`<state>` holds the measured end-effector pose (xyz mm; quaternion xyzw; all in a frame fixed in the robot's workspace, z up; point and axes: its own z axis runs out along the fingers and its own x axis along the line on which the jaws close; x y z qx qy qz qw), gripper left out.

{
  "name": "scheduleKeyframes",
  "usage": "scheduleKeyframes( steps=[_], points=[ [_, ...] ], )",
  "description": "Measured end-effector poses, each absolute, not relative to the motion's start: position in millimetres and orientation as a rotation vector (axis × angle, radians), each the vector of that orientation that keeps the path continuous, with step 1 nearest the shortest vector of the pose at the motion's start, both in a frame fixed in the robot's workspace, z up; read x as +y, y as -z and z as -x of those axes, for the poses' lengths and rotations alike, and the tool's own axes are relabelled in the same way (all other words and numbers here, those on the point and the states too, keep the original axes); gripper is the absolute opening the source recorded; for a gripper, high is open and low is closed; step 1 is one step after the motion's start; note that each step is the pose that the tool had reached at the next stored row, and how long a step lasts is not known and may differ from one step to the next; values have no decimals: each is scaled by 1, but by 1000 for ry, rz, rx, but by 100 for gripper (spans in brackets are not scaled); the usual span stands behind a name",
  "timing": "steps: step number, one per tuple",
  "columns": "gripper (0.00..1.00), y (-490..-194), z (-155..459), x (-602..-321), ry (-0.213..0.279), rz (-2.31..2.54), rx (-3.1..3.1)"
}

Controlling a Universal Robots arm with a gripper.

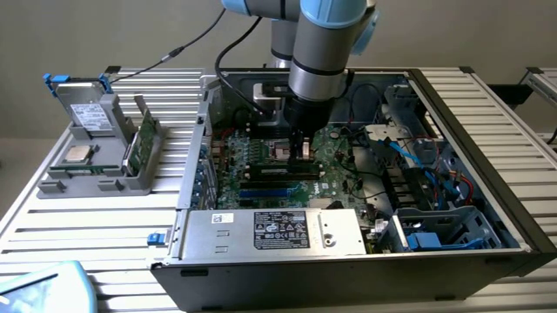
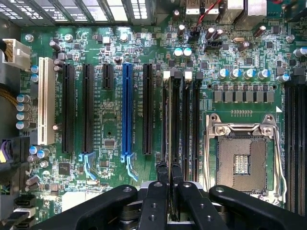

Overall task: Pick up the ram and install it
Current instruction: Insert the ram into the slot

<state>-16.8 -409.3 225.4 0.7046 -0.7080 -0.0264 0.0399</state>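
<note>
We see the gripper (image 1: pixel 304 155) reaching straight down into the open computer case (image 1: pixel 487 150), low over the motherboard (image 1: pixel 261 156), at about twelve o'clock from the silver power supply (image 1: pixel 274 231) in the exterior view. In the wrist view its fingers (image 2: pixel 161 175) stand almost together, clamped on the ram (image 2: pixel 169 143). We see the ram edge-on as a thin dark strip that runs along one of the black memory slots (image 2: pixel 184 124), just beside the empty processor socket (image 2: pixel 241 160). We cannot tell whether the stick is fully seated. At nine o'clock from the case, a grey tray (image 1: pixel 52 186) holds a green circuit board (image 1: pixel 139 140) standing on edge.
</note>
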Motion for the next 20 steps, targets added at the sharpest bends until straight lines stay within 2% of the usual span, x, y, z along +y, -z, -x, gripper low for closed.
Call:
scheduleKeyframes(
  steps=[20],
  points=[
    [13, -225, 17, -409, 81, -2158, -2171]
  ],
)
